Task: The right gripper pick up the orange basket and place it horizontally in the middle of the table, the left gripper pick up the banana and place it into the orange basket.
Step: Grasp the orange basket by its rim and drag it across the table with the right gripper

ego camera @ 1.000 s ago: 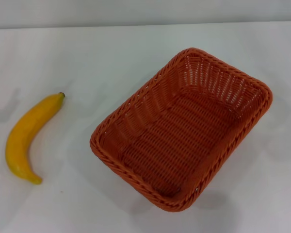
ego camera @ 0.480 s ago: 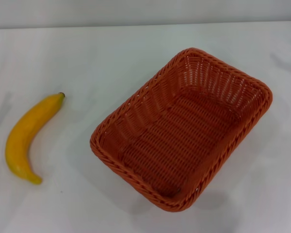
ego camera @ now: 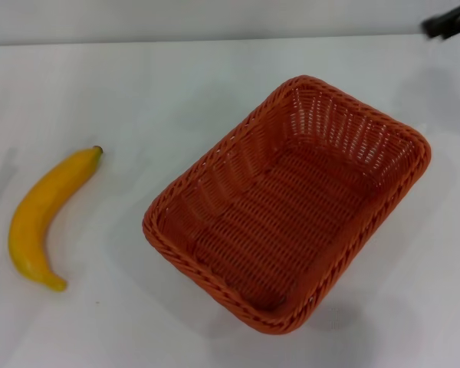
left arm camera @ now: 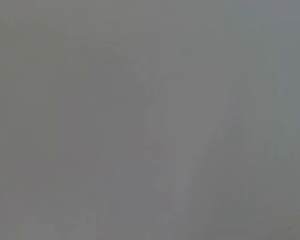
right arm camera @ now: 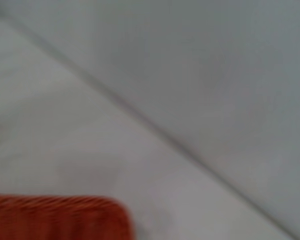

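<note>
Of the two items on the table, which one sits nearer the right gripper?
The orange basket: the right gripper shows at the far right corner just beyond it, while the banana lies at the table's left side.

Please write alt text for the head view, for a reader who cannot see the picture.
An empty orange basket sits at a slant on the white table, right of centre, with a yellow banana lying apart on the left. The right gripper shows only as a dark tip at the far right corner, clear of the basket.

White table point(ego camera: 176, 84): banana point(ego camera: 44, 215), orange basket point(ego camera: 287, 203).
</note>
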Controlling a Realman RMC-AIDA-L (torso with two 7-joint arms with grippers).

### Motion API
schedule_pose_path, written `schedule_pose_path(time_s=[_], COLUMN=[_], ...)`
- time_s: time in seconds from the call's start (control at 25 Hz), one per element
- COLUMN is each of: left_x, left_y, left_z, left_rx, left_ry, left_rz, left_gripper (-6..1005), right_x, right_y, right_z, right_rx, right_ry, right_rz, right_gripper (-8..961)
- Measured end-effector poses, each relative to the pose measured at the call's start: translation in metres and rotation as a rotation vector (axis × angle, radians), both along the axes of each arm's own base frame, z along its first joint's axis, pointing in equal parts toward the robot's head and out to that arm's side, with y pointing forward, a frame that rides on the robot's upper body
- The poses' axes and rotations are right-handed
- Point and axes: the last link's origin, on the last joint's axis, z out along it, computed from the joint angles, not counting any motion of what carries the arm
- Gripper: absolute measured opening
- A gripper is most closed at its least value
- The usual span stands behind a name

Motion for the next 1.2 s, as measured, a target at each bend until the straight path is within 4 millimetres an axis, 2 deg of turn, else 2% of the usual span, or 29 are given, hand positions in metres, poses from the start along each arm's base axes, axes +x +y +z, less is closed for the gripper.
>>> schedule_pose_path(time_s=[0.2, 0.24, 0.28, 0.44, 0.96, 1.2], left_x=[0.000, 0.000, 0.000, -0.001, -0.001, -0.001], left_y=[0.001, 0.000, 0.000, -0.001, -0.005, -0.005], left_z=[-0.001, -0.001, -0.001, -0.004, -0.009, -0.012], left_rx=[-0.004, -0.004, -0.004, -0.011, -0.026, -0.030], left_ry=[0.003, 0.006, 0.006, 0.007, 0.023, 0.026], left_rz=[0.001, 0.003, 0.003, 0.006, 0.005, 0.004], left_gripper=[802, 802, 803, 803, 803, 802], right_x=[-0.026, -0.032, -0.032, -0.036, -0.022, -0.018], right_y=[0.006, 0.009, 0.009, 0.013, 0.029, 0.034], right_z=[-0.054, -0.072, -0.072, -0.099, -0.148, -0.163], right_rx=[-0.142, -0.181, -0.181, -0.219, -0.232, -0.256], right_ry=[-0.141, -0.189, -0.189, -0.246, -0.422, -0.474], right_rz=[-0.041, -0.060, -0.060, -0.096, -0.146, -0.146], right_gripper=[857, 857, 857, 856, 857, 857])
